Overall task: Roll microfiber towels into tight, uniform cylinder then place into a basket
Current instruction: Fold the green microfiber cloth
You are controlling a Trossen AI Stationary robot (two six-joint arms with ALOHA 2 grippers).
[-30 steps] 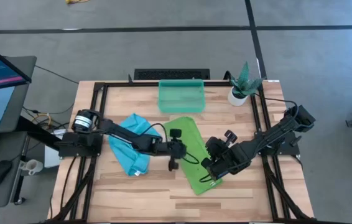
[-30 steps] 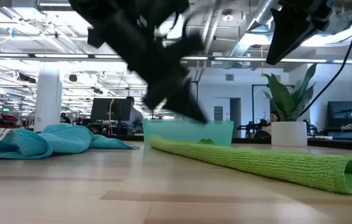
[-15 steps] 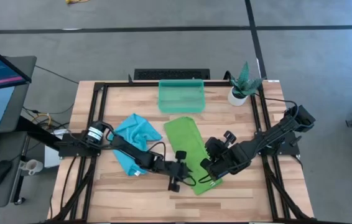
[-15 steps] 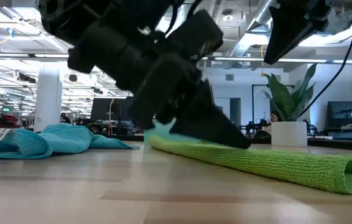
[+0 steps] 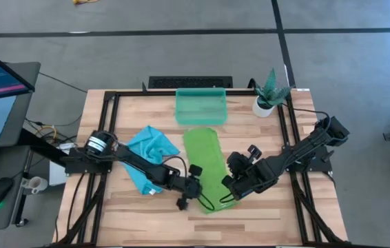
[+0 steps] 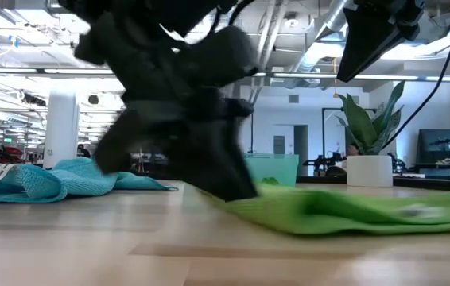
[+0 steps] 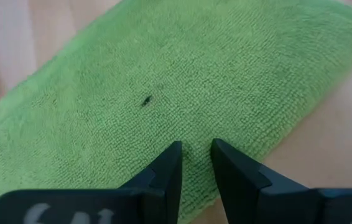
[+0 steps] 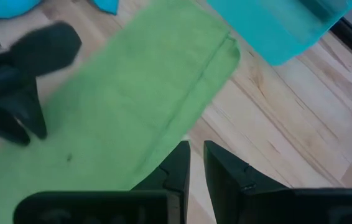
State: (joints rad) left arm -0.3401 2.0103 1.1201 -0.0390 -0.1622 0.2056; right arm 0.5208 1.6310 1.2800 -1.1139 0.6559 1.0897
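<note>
On the surface's near half the green towel (image 5: pixel 207 165) lies folded long. My left claw (image 7: pixel 193 163) and right claw (image 8: pixel 194 163) are narrowly parted, the left at its near end, the right held higher. I'd straighten it flat on the table with my left claw.

Grey floor (image 5: pixel 181 55) around the wooden table (image 5: pixel 112 213); bright open office behind

We are seeing a lime green towel (image 5: pixel 205 165) beside a turquoise blue towel (image 5: pixel 148 155) with a white tag (image 5: pixel 151 191). We are noting the translucent teal basket (image 5: pixel 200 106), a white pot (image 5: pixel 263 106), and pale striped wood table (image 5: pixel 133 213).
</note>
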